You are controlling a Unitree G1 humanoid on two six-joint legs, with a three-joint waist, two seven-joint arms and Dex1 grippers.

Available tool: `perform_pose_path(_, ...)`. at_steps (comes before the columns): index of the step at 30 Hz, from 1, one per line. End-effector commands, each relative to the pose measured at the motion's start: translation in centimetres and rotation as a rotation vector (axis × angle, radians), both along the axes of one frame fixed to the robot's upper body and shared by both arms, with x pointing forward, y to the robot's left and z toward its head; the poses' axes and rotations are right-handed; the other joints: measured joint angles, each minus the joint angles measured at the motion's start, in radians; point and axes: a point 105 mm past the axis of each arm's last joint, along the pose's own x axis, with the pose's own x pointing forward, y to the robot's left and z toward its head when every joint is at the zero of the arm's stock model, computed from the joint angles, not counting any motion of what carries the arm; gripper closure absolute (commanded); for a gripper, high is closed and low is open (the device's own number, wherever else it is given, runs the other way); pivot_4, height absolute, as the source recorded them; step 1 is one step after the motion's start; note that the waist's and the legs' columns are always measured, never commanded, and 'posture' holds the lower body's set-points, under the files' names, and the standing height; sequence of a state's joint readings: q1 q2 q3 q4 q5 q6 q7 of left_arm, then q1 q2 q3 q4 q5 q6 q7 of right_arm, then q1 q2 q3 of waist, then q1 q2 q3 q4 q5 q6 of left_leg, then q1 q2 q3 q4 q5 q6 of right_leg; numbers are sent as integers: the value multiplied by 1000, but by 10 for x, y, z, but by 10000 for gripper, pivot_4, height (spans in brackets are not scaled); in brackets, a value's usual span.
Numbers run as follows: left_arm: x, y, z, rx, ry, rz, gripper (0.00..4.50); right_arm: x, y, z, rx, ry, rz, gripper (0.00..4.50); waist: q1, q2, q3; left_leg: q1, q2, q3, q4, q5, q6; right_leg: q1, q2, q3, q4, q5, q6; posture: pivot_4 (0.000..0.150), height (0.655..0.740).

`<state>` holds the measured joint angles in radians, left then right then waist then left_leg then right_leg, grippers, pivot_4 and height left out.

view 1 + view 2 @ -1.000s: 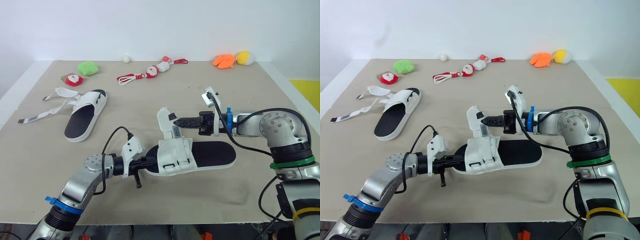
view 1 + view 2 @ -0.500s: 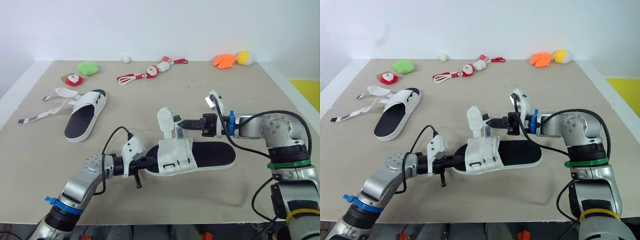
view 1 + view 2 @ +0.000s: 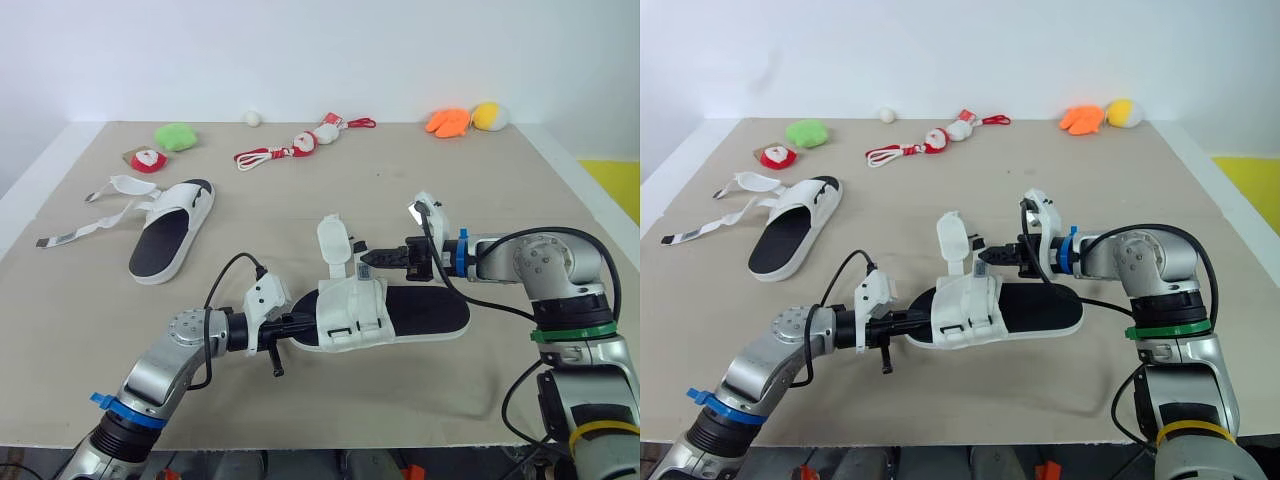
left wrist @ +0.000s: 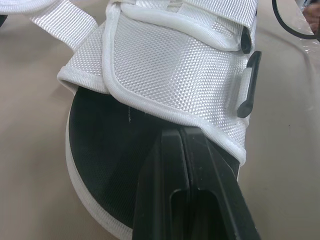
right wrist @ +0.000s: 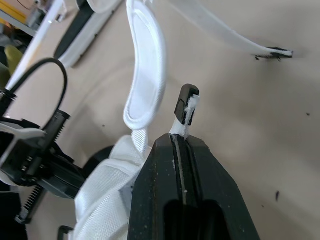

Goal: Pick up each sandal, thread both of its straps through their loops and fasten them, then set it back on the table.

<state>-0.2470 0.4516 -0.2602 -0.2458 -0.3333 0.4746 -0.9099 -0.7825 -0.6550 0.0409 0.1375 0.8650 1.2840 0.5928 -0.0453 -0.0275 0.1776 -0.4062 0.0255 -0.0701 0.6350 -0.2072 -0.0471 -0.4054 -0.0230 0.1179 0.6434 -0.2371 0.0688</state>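
Note:
The near sandal [image 3: 425, 310], black-soled with a white woven upper [image 3: 352, 312], lies mid-table. My left gripper [image 3: 296, 326] is shut on nothing, resting on the sole at the toe end; in the left wrist view its fingers [image 4: 182, 150] lie on top of the black sole [image 4: 100, 150] at the upper's edge. My right gripper [image 3: 376, 259] is shut on the thin strap's tip [image 5: 186, 106], held just above the upper beside the raised padded flap [image 3: 333, 240]. The second sandal [image 3: 170, 235] lies at the far left with its straps [image 3: 85, 228] loose on the table.
Plush toys line the back edge: a green one [image 3: 176, 136], a red-and-white one [image 3: 148, 160], a figure with red cord [image 3: 300, 143], a white ball [image 3: 254, 118], an orange [image 3: 447, 121] and a yellow one [image 3: 489, 115].
My right gripper has come down and drawn back to the right with the strap tip, now lower over the upper. The left gripper and the sandal have stayed put.

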Motion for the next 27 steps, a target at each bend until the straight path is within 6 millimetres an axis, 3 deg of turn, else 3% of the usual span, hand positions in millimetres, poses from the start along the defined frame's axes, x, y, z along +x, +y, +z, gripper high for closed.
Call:
perform_pose_path(1,-8,2,-28,65,101,-3,45000,2,-10,-8,-73,-2,-39,44655,0,0,0,0,0,0,0,0,0,0,0,0,0,0,0,1500,7400)
perform_pose_path(8,-7,1,-27,62,100,-1,45000,6,-14,-11,-141,-65,-36,44655,0,0,-1,1,0,0,0,0,0,1,0,0,0,0,0,1500,7400)
perform_pose_path(9,-7,1,-27,62,99,0,45000,8,-15,-10,-136,-65,-42,38287,0,0,-1,1,0,0,0,0,0,1,0,0,0,0,0,1500,7400)
perform_pose_path(10,-6,1,-27,62,99,0,45000,10,-17,-8,-133,-73,-49,36070,0,0,0,1,0,0,0,0,0,1,0,0,0,0,0,1500,7400)
perform_pose_path(16,-5,1,-27,60,97,1,45000,43,-28,20,-7,-82,-182,6701,-3,1,0,1,0,1,0,0,0,0,0,0,0,0,0,1500,7400)
perform_pose_path(18,-5,1,-27,60,96,1,45000,51,-26,32,86,-38,-215,595,-3,2,0,0,0,1,0,0,0,0,0,0,0,0,0,1500,7400)
perform_pose_path(23,-4,1,-27,59,94,1,45000,54,-5,58,278,83,-173,595,-1,2,0,0,-1,0,0,0,0,0,0,0,0,2,3,1500,7400)
perform_pose_path(27,-4,1,-27,59,95,2,45000,37,19,55,303,243,-56,595,-1,2,0,-1,-1,0,-1,0,0,0,0,0,0,1,3,1500,7400)
